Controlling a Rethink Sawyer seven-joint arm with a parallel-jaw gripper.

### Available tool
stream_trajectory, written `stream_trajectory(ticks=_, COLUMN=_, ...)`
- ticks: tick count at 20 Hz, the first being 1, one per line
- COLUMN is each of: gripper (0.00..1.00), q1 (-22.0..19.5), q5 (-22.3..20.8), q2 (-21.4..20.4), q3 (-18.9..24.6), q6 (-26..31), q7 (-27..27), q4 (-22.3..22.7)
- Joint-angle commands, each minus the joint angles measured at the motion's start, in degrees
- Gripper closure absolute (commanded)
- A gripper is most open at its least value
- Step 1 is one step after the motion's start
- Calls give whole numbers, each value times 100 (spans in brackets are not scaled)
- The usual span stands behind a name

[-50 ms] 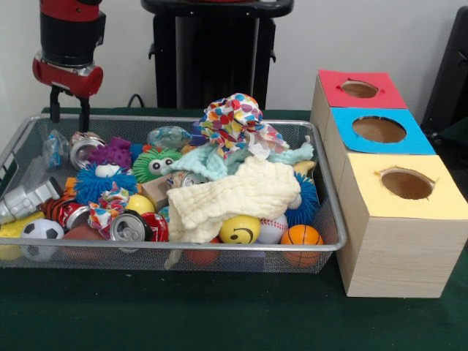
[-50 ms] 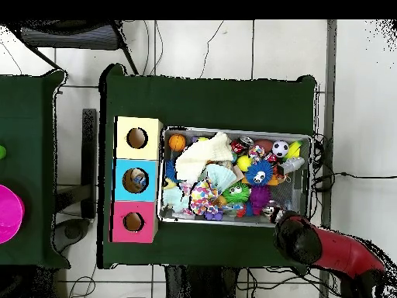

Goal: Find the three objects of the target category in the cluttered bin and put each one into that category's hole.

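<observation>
Gripper [image 1: 69,110] hung spread and empty over bin's [image 1: 325,191] far left corner, above crushed can [image 1: 82,147]. Cans sat left, half buried w/ toys; grab could snag mesh wall.

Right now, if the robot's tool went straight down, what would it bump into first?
The tool points down at the bin's far left corner. It would probably meet the crushed silver can first, or the bin's rim beside it. Depth is hard to judge here, so I can't be sure which.
</observation>
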Motion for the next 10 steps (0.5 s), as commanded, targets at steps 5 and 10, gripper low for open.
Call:
stream_trajectory(ticks=5, gripper=0, q1=-195, q5=-41, q2=-36, q3=733, q6=665, q7=-443, q4=-5)
stream_trajectory(ticks=10, gripper=0, q1=-320, q5=-188, q2=-138, q3=944, q6=722, q7=-761, q4=-21)
